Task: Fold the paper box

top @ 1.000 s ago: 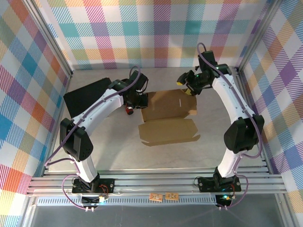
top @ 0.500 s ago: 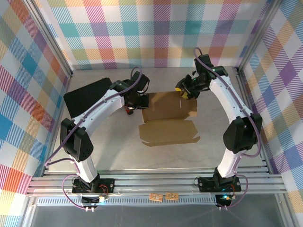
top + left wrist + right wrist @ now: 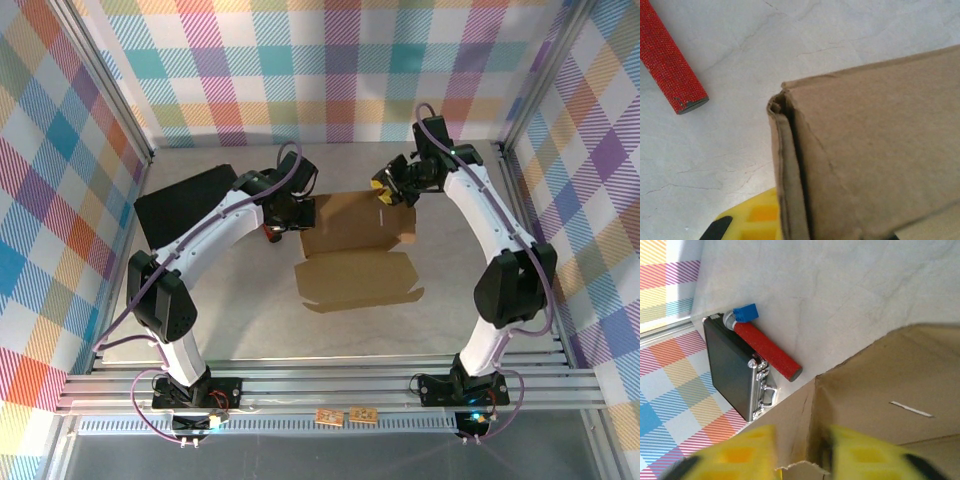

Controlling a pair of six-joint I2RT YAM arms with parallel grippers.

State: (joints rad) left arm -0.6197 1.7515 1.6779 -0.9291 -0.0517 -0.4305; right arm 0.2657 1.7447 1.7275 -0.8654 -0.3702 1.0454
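Top: box (image 3: 357, 250) lay mid-tabletop (image 3: 240, 310); left fingers (image 3: 298, 213) sat at its left edge, right fingers (image 3: 388, 192) at its far right corner.
Left wrist: fingers were closed, pinching folded box edge; red tube (image 3: 672, 65) lay nearby.
Right wrist: fingers stood part open, straddling flap edge; black case (image 3: 730, 375) stood beyond.

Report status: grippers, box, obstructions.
Left gripper shut on box, left edge. Right gripper open, straddling far edge. Box partly folded. Red tube, black case lie left, not touching.
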